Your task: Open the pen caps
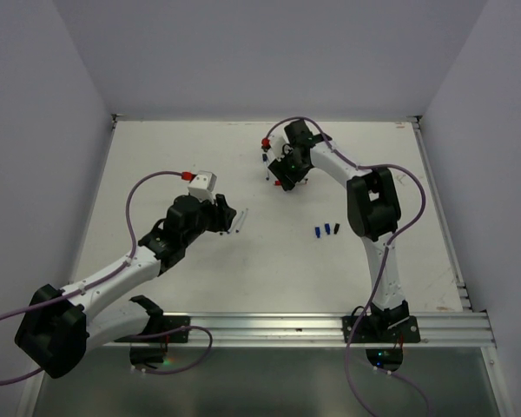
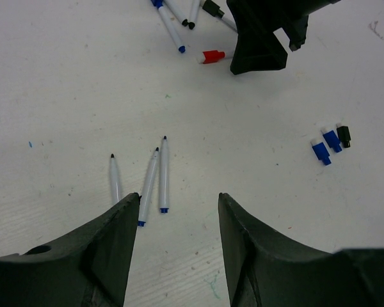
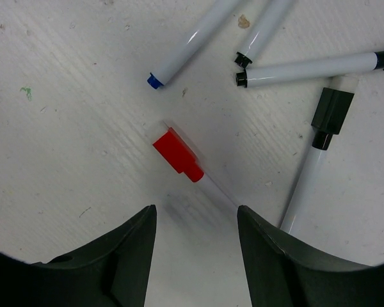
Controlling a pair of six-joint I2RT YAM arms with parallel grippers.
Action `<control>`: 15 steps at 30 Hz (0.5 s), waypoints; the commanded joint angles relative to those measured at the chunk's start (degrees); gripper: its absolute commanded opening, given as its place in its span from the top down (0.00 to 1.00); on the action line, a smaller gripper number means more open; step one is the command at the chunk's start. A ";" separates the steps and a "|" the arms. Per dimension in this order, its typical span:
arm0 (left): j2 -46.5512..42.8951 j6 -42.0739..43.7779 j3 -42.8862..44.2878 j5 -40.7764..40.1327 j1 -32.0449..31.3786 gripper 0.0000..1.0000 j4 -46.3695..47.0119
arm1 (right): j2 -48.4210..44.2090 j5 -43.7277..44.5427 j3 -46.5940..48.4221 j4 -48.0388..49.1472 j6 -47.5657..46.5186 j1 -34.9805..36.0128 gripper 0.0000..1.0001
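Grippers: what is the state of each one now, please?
Left gripper: jaws open, holding nothing.
Right gripper: jaws open, holding nothing; red pen cap lies just ahead.

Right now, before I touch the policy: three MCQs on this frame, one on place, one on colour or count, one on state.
1. Where do the loose caps lie?
A) on the table, apart from every pen
B) pushed onto pen tips
C) on the metal rail

2. What colours are they?
A) three red
B) two blue, one black
C) one blue, two black

3. Ahead of the right gripper, the red cap is:
A) lying loose
B) clamped between the fingers
C) on its pen, ungripped

Key:
1 A: the left wrist view shows bare surface all around them.
2 B: two blue and one black sit side by side.
3 C: the barrel runs on from the cap, and the fingers stand apart, touching nothing.
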 commanded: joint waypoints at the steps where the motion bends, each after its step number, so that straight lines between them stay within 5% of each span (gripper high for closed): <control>1: -0.90 1.75 0.05 0.62 0.25 0.45 1.81 | -0.58 0.62 -0.28 0.39 -3.90 -0.08 0.43; 15: -1.16 1.57 0.13 0.54 0.25 0.45 0.93 | 3.29 -0.26 2.45 -1.90 -3.37 -0.08 0.64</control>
